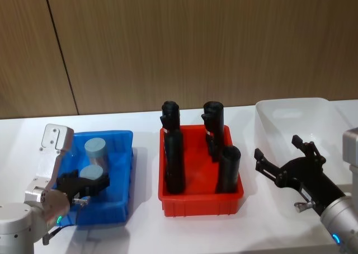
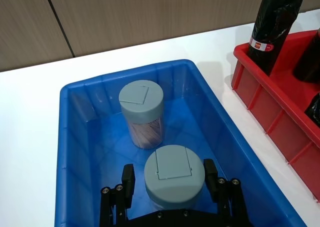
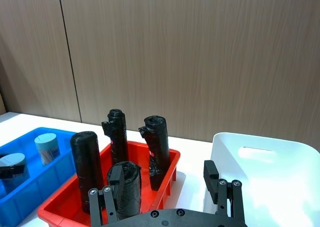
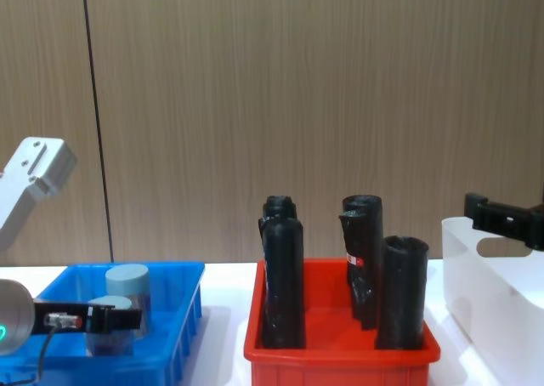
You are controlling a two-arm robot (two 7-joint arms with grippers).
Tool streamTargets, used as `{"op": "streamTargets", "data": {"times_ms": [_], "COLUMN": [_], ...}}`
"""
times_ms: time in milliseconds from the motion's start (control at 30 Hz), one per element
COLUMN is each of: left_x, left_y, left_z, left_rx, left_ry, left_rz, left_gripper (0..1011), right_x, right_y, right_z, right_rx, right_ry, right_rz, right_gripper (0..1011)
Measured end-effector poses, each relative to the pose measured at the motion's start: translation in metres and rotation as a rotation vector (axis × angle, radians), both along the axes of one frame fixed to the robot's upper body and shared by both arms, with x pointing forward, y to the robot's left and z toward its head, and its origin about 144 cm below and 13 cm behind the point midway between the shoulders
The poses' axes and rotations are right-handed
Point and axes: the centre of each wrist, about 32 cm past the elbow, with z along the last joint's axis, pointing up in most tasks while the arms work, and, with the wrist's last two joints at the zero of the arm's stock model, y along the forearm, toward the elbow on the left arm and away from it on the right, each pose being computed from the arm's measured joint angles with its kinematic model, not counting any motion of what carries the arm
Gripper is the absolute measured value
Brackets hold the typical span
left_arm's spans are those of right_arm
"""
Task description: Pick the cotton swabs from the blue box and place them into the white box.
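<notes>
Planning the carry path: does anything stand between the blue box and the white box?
Yes: the red bin holding four black rolls sits between the blue box and the white box. The left end effector straddles the near cotton swab jar; the right end effector hovers open by the white box.

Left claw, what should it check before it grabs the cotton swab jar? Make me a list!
1. Left claw straddles the near jar: ok.
2. Claw shut on the jar: not ok, it is open.
3. Near jar upright in the blue box, lid on: ok.
4. Far jar apart from the claw: ok.
5. White box open on top: ok.
6. Way across: tall black rolls in the red box stand between, and the right claw is open by the white box: not ok, probably lift high.
</notes>
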Motion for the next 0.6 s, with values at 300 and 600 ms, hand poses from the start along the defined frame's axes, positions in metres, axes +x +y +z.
{"op": "streamTargets", "data": {"times_ms": [300,600], "left_x": [0.007,0.0082], "left_y": [0.0022,0.0024], "left_z": [-0.0073,-0.0106], "left_rx": [-0.024,-0.041], "left_ry": [-0.006,-0.03], "left_rz": [-0.026,-0.046], "left_gripper": [669,668], "right_x": [0.0,0.0], "right_y": [0.0,0.0], "right_z": [0.0,0.0], "right_rx": [0.0,0.0], "right_ry": [0.0,0.0], "right_rz": [0.0,0.0], "right_gripper": [1002,1002]}}
